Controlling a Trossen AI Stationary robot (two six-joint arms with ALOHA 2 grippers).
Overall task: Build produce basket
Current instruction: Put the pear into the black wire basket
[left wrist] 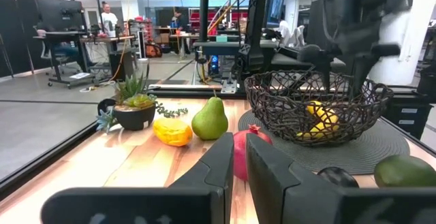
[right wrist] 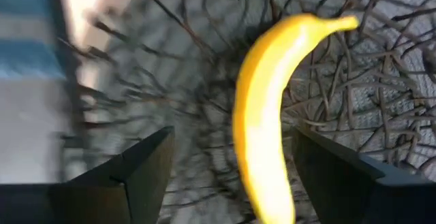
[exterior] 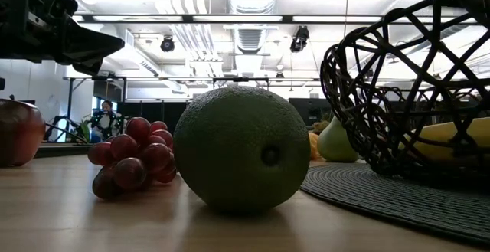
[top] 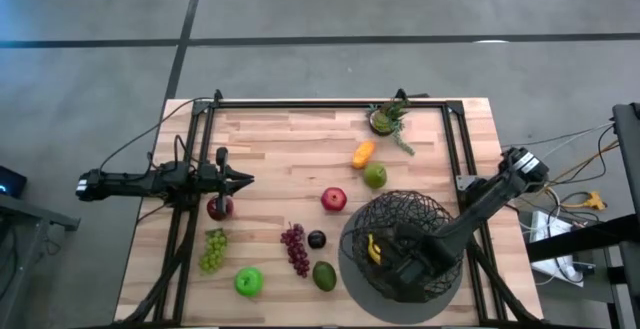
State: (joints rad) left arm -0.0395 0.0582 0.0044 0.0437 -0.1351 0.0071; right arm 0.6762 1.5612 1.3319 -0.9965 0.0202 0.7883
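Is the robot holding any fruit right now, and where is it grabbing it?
No. The right gripper is open over the banana, which lies in the basket. The left gripper is shut on nothing.

The table (top: 300, 169) is pale wood in glued strips, smooth with a soft sheen. The basket (top: 400, 224), lower right in the high view, is dark woven wire — matt and open-meshed — on a grey ribbed mat (exterior: 398, 198). The banana (right wrist: 266, 115) looks smooth and waxy; the avocado (exterior: 241, 148) is finely pebbled and dull, the grapes (exterior: 134, 160) glossy.
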